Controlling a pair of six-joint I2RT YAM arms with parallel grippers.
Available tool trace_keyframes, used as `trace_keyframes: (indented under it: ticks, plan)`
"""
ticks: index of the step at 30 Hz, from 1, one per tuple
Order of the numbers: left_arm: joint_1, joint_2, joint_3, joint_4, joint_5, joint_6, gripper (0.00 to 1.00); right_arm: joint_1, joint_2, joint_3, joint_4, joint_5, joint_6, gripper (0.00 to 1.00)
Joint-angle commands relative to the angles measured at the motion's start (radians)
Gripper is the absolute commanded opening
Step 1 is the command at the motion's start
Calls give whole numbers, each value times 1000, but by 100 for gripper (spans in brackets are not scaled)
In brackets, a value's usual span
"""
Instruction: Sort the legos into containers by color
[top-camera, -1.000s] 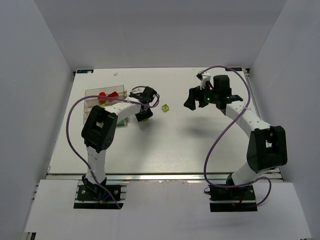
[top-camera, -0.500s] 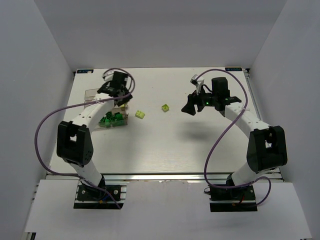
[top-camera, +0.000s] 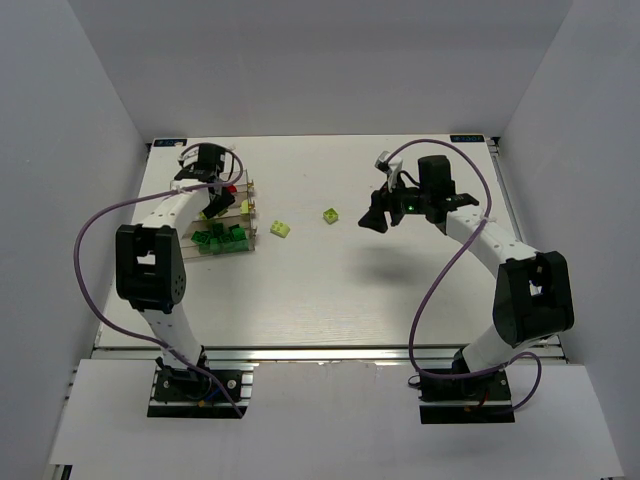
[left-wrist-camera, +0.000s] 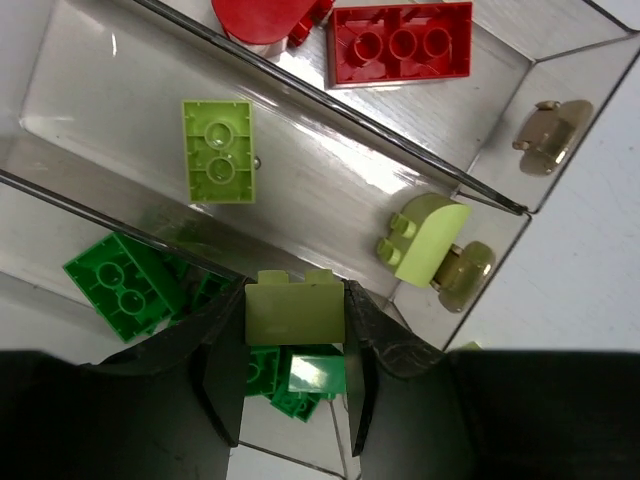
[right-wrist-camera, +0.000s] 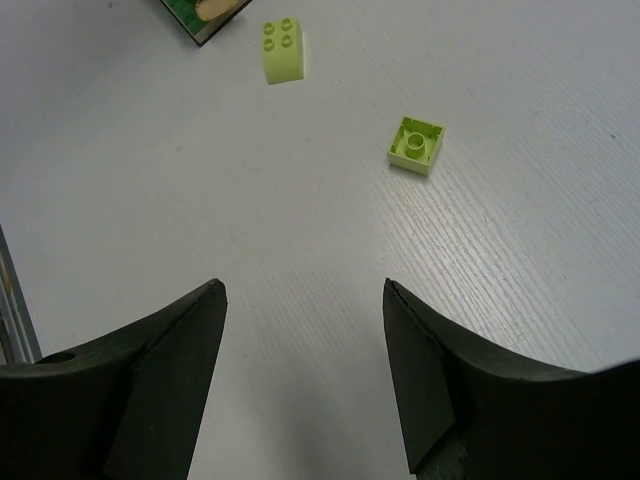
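Left hand (top-camera: 214, 198) over tray (top-camera: 248, 208); two lime bricks (top-camera: 281, 229) on table (top-camera: 330, 290), right hand (top-camera: 380, 215) near.

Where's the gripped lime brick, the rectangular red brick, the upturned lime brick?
gripped lime brick (left-wrist-camera: 294, 312), left wrist view, centre of its flat side.
rectangular red brick (left-wrist-camera: 400, 45), left wrist view, middle ring.
upturned lime brick (right-wrist-camera: 416, 145), right wrist view, hollow underside.

clear smoky plastic tray (left-wrist-camera: 120, 90), glossy with hard glare streaks, red brick (left-wrist-camera: 400, 42), lime brick (left-wrist-camera: 218, 150) and green bricks (left-wrist-camera: 125, 285) smooth shiny moulded plastic, held lime brick (left-wrist-camera: 295, 312) duller face, white counter (right-wrist-camera: 300, 230) matt with fine wood-like grain, left tool (left-wrist-camera: 293, 340) and right tool (right-wrist-camera: 300, 290) black matt plastic
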Motion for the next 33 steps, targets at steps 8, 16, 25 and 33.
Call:
trace_keyframes:
  ticks: [8, 16, 25, 33]
  plan:
    - [46, 52, 76, 32, -26, 63, 19, 16, 5, 27, 7, 1, -3, 70]
    - [63, 89, 86, 63, -49, 63, 40, 42, 27, 50, -4, 13, -24, 75]
    - [83, 65, 84, 60, -63, 55, 98, 154, 146, 188, -73, 149, -52, 78]
    - [103, -137, -5, 96, 49, 64, 98, 301, 376, 404, -106, 306, -147, 89]
